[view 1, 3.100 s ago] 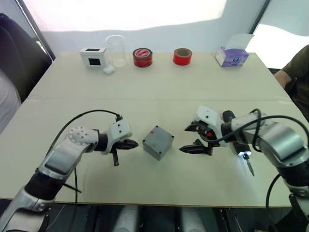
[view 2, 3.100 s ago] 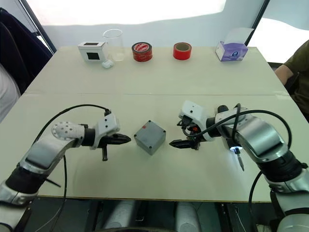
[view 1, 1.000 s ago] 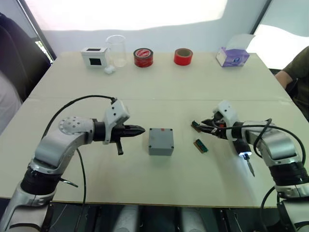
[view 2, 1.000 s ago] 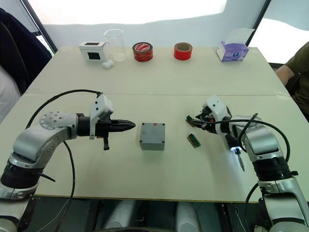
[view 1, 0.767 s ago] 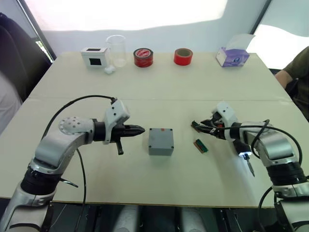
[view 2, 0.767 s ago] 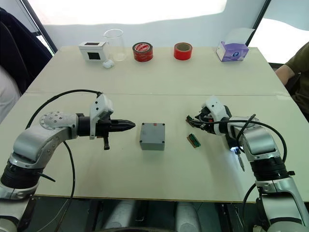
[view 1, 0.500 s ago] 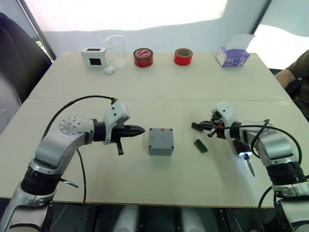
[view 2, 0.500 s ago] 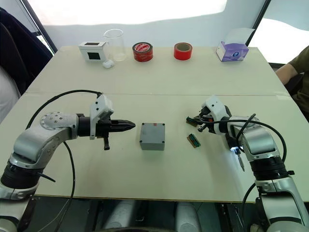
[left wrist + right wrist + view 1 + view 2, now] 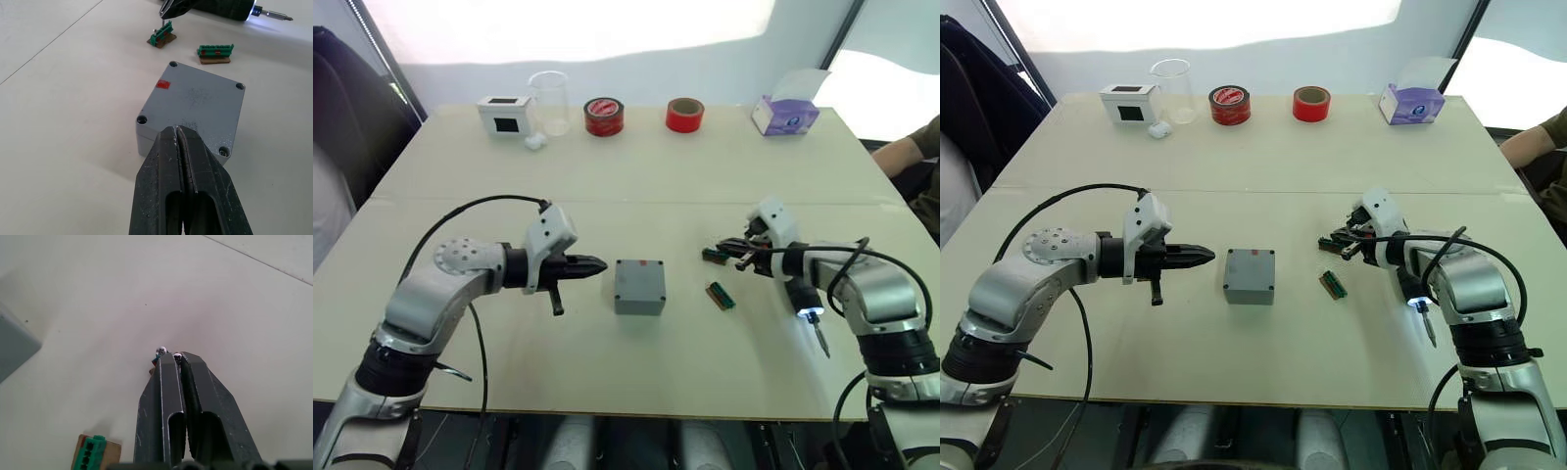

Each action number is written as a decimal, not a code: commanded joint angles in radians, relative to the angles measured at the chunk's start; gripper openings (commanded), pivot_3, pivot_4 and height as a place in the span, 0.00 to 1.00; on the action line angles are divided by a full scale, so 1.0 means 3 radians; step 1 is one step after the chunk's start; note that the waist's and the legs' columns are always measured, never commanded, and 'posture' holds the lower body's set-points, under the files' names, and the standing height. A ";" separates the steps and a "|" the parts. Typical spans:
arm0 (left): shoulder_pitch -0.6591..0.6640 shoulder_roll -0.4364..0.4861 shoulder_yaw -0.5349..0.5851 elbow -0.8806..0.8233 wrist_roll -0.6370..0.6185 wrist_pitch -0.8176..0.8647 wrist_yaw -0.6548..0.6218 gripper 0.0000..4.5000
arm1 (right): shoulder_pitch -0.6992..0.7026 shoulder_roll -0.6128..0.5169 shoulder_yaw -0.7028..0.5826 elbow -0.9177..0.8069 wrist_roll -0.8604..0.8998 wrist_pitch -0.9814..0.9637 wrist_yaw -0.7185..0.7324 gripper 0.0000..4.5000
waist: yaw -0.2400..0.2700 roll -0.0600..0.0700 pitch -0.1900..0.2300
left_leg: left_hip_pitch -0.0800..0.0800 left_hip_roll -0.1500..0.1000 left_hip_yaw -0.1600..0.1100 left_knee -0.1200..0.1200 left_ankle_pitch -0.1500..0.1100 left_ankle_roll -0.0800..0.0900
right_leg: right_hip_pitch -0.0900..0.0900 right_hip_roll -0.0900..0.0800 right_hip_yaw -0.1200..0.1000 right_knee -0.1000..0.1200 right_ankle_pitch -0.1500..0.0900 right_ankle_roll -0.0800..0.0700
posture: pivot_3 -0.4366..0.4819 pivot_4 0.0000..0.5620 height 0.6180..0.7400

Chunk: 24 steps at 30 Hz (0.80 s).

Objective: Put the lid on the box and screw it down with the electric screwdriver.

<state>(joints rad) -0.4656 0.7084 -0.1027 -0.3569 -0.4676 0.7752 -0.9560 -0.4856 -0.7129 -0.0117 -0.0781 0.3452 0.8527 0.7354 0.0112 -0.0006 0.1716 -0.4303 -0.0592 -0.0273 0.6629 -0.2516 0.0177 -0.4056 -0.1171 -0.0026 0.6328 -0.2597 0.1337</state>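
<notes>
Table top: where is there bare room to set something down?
Free: the broad band of table between the back row (white box, beaker, red tape rolls, tissue box) and the grey box; also the front edge. Crowded: between the grey box and right hand, where green terminal blocks lie.

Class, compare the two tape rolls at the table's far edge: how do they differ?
The dark red tape roll has a printed top and black edging; the bright red tape roll shows an open brown core. The dark one stands nearer the clear beaker. Both lie flat.
</notes>
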 commanded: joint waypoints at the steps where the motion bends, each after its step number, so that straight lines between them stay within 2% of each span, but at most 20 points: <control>1: -0.0005 0.0042 0.0032 -0.0039 -0.0010 -0.0072 -0.0020 0.00 | -0.0119 -0.0069 -0.0176 -0.0400 0.0131 0.0148 -0.0036 0.01 | -0.0002 0.0000 0.0000 | 0.0000 0.0000 0.0000 0.0000 0.0000 0.0000 | 0.0000 0.0000 0.0000 0.0000 0.0000 0.0000 | 0.48 0.27 1.00; 5: -0.0003 0.0075 0.0054 -0.0026 -0.0020 -0.0081 -0.0061 0.00 | -0.0205 0.0011 -0.0107 -0.0781 0.0372 0.0300 0.0061 0.01 | -0.0005 0.0000 0.0000 | 0.0000 0.0000 0.0000 0.0000 0.0000 0.0000 | -0.0001 0.0000 0.0000 0.0000 0.0000 0.0000 | 0.48 0.27 1.00; 10: 0.0009 0.0131 0.0084 -0.0054 -0.0057 -0.0055 -0.0099 0.00 | -0.0282 0.0235 0.0078 -0.0993 0.0527 0.0378 0.0036 0.01 | -0.0003 0.0000 0.0000 | 0.0000 0.0001 -0.0001 0.0000 0.0000 0.0001 | 0.0000 0.0001 0.0000 0.0000 0.0000 0.0000 | 0.48 0.27 1.00; 14: 0.0044 0.0169 0.0119 -0.0104 -0.0087 -0.0023 -0.0087 0.00 | -0.0227 0.0287 0.0295 -0.0999 0.0442 0.0287 0.0043 0.01 | -0.0001 0.0000 0.0000 | 0.0000 0.0000 -0.0001 0.0000 0.0000 0.0001 | 0.0000 0.0001 0.0000 0.0000 0.0000 0.0000 | 0.48 0.27 1.00; 24: 0.0122 0.0179 0.0127 -0.0184 -0.0135 -0.0004 -0.0009 0.00 | -0.0134 0.0259 0.0419 -0.0969 0.0392 0.0221 0.0056 0.01 | -0.0004 0.0000 0.0000 | 0.0000 0.0000 -0.0001 0.0000 0.0000 0.0001 | -0.0001 0.0001 0.0000 0.0000 0.0000 0.0000 | 0.48 0.27 1.00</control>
<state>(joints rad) -0.4302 0.7523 -0.0967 -0.3777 -0.4935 0.7771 -0.9616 -0.5181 -0.6240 0.1155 -0.3504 0.4722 0.9442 0.7511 0.0102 -0.0006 0.1715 -0.4303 -0.0591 -0.0277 0.6628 -0.2518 0.0179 -0.4058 -0.1170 -0.0026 0.6329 -0.2597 0.1337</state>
